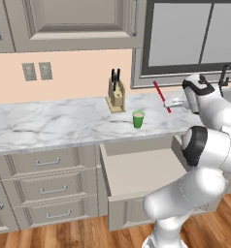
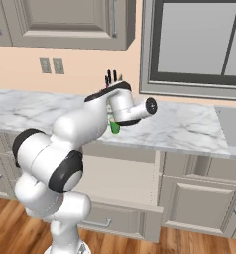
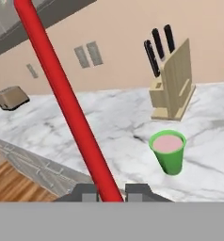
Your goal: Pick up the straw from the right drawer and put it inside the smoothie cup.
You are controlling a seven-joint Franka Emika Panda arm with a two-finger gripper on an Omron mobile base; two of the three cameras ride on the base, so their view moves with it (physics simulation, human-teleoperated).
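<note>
the two-finger gripper [image 3: 110,192] is pinched on the thin straight red straw [image 3: 67,103]; in the hand view the stick rises from between the two dark finger tips and runs up across the frame at a slant. in the left base view the same straw [image 1: 161,97] hangs tilted in the air above the white-and-grey marble counter [image 1: 54,123], in front of the grey-framed window [image 1: 190,38], with the gripper [image 1: 173,103] at its lower end.

the small bright green tapered smoothie cup [image 1: 138,119] stands upright on the counter, near the front edge and well apart from the straw (its inside looks pink in the hand view [image 3: 168,151]). behind it, close to the peach wall, stands the pale wooden knife block with black handles [image 1: 116,94].

below the counter the wide shallow right drawer with plain beige inside [image 1: 141,170] is pulled out, beside a stack of narrower grey-beige drawers with silver handles [image 1: 49,186].
</note>
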